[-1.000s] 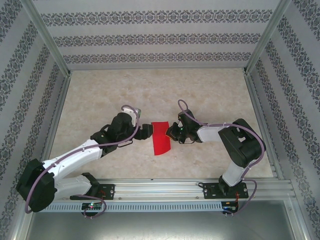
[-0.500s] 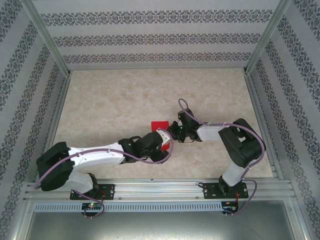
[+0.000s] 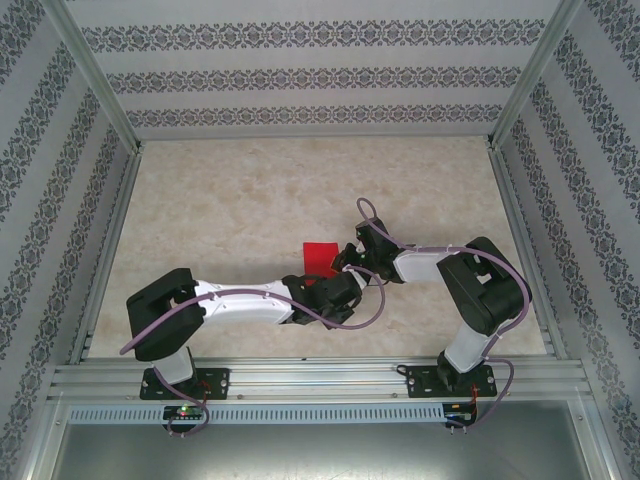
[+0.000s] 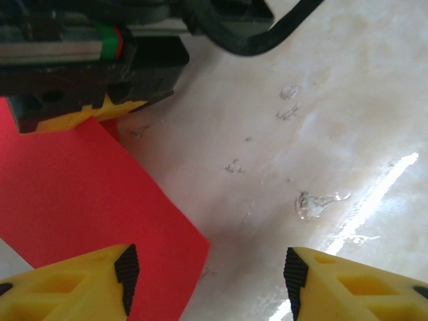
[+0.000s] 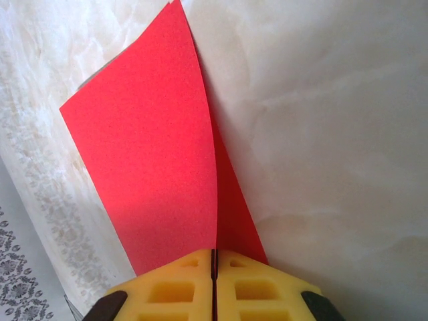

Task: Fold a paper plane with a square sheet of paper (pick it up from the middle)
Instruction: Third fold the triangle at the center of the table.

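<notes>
The right gripper point(image 5: 212, 259) was found fully closed, its yellow fingers point(image 5: 167, 291) pressed together on the near edge of the square sheet of paper point(image 5: 150, 160). From the pinch the red sheet rose in two layers, a broad front panel and a narrower strip showing behind it on the right. The left gripper point(image 4: 208, 271) stood with its jaws spread wide and gripped nothing; a corner of the sheet point(image 4: 80, 200) lay on the table point(image 4: 321, 120) just beside its left finger point(image 4: 100, 281). In the top external view the two grippers point(image 3: 340, 288) point(image 3: 347, 262) met near the middle of the marble-patterned table point(image 3: 230, 200), the left arm stretched across from its base, with the sheet point(image 3: 320, 254) showing just beyond them.
</notes>
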